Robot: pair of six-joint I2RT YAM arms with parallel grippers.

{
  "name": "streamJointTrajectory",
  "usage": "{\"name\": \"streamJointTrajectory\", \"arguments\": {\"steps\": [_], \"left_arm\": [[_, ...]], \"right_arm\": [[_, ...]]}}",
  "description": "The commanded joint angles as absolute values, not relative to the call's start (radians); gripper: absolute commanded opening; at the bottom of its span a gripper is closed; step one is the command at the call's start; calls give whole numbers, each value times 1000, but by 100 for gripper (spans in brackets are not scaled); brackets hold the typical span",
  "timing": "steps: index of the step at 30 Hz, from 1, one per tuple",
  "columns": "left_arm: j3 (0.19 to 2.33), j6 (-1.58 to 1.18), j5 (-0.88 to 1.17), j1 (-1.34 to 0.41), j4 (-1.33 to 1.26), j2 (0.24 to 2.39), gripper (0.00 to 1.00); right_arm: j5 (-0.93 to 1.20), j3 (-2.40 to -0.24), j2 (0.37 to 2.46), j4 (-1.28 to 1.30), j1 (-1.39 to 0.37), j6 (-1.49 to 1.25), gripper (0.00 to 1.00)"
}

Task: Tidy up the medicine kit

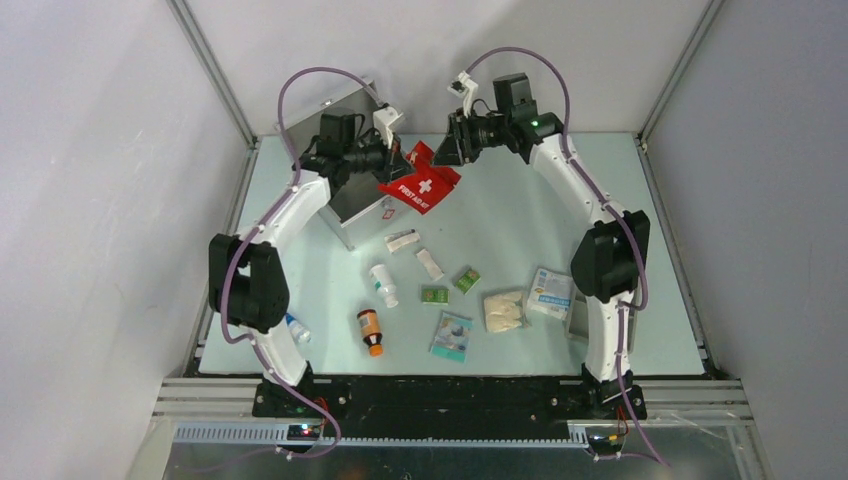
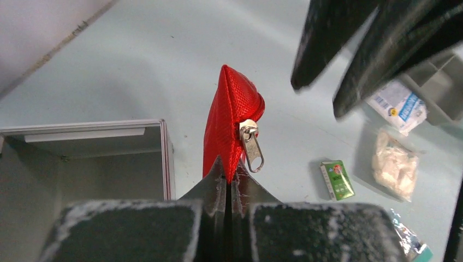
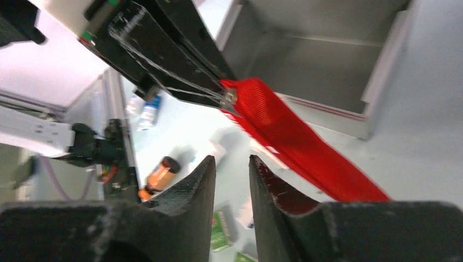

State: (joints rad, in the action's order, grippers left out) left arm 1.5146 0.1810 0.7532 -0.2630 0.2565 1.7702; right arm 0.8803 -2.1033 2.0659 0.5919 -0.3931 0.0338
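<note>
Pale table (image 1: 520, 210); medicine kit (image 1: 355, 208) just beside left gripper (image 2: 228, 170) pinching red pouch (image 2: 229, 117).

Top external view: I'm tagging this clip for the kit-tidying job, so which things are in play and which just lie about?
In play: open silver aluminium case; flat red fabric first-aid pouch, pinched by the left tool; right tool, open beside it.
Lying about: white plastic bottle; orange-brown bottle; two small green boxes; clear bag of pale padding; blue-and-white sachet.
</note>
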Motion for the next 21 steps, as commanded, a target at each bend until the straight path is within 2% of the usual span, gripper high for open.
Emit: {"name": "streamJointTrajectory", "arguments": {"steps": [1,8,14,21], "left_arm": [[1518,261,621,-308,214,1690,0],[1511,242,544,-334,211,1687,0],[1513,208,574,-339,189,1678,0],[1495,205,608,-344,183,1675,0]], "right_arm": [[1017,-2136,2084,533,-416,-54,31],[1093,-2187,2159,461,-413,-148,33],[1017,-2188,2177,446,-412,-190,45],[1056,-2184,2195,342,-401,-277,51]]}}
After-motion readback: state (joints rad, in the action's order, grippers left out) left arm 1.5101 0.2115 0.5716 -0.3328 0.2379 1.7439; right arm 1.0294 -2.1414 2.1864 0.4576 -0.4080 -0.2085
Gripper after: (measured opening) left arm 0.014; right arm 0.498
